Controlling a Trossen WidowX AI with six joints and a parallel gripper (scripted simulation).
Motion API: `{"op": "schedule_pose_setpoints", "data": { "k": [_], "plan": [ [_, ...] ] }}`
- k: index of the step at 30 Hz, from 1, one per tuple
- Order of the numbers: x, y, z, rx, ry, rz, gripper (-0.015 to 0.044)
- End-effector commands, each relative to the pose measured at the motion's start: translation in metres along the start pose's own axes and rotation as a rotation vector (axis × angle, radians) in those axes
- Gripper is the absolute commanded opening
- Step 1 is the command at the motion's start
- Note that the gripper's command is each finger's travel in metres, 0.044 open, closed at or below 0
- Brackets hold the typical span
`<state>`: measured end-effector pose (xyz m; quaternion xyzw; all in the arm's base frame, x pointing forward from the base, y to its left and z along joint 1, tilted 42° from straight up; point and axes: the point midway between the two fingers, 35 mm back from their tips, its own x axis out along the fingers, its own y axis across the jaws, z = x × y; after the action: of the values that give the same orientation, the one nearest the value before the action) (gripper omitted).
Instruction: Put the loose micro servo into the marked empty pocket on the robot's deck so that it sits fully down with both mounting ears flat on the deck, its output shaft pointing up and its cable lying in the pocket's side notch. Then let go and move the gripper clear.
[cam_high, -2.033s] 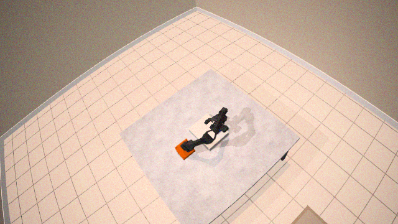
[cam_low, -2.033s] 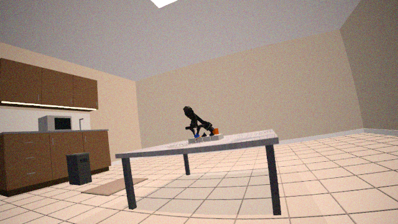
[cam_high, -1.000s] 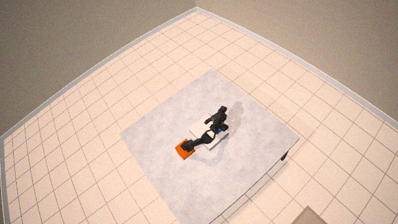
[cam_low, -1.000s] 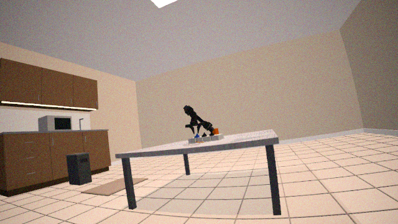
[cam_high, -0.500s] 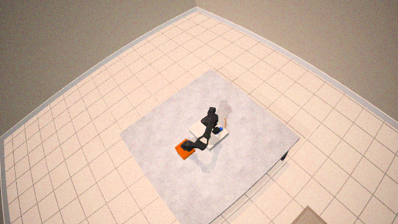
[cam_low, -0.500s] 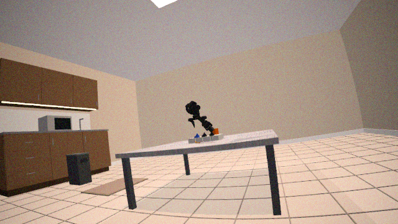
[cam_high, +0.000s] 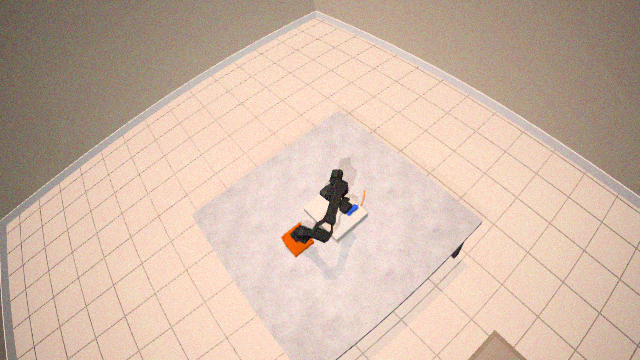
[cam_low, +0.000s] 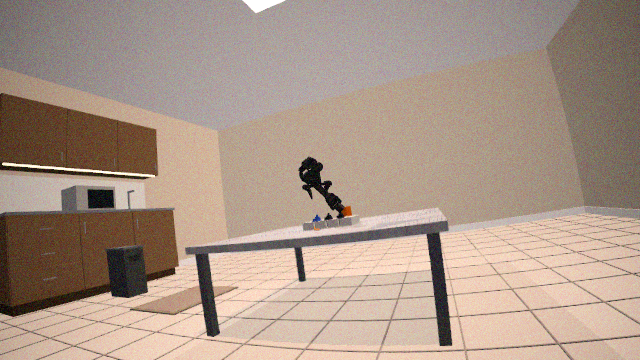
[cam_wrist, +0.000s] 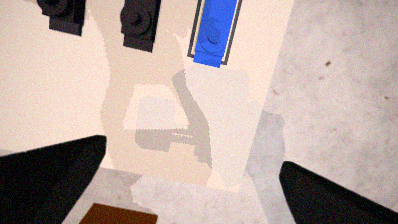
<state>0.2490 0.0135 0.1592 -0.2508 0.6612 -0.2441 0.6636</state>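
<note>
A: From the top view, where does the micro servo (cam_high: 353, 210) lie from the gripper (cam_high: 345, 204)?

B: Just beside and below it, at the far corner of the deck (cam_high: 316, 206), with the orange cable (cam_high: 363, 196) curling off past the edge.

A: And the exterior view?

B: The gripper (cam_low: 311, 191) hangs well above the deck (cam_low: 331, 223); the blue servo (cam_low: 316, 218) sits low on it, underneath.

A: Wrist view?

B: Fingers spread wide, nothing between them. The servo (cam_wrist: 215, 31) lies ahead of them, inside the pocket's dark outline (cam_wrist: 192, 45), long axis pointing straight away from the gripper. I judge that only retreating remains.
</note>
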Motion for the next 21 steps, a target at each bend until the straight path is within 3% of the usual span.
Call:
{"op": "schedule_pose_setpoints", "data": {
  "k": [1,21],
  "plan": [
    [-0.0062,0.0006,-0.0001,-0.01,-0.004,0.006,0.044],
    [-0.0062,0.0006,-0.0001,-0.01,-0.004,0.006,0.044]
  ]
}}
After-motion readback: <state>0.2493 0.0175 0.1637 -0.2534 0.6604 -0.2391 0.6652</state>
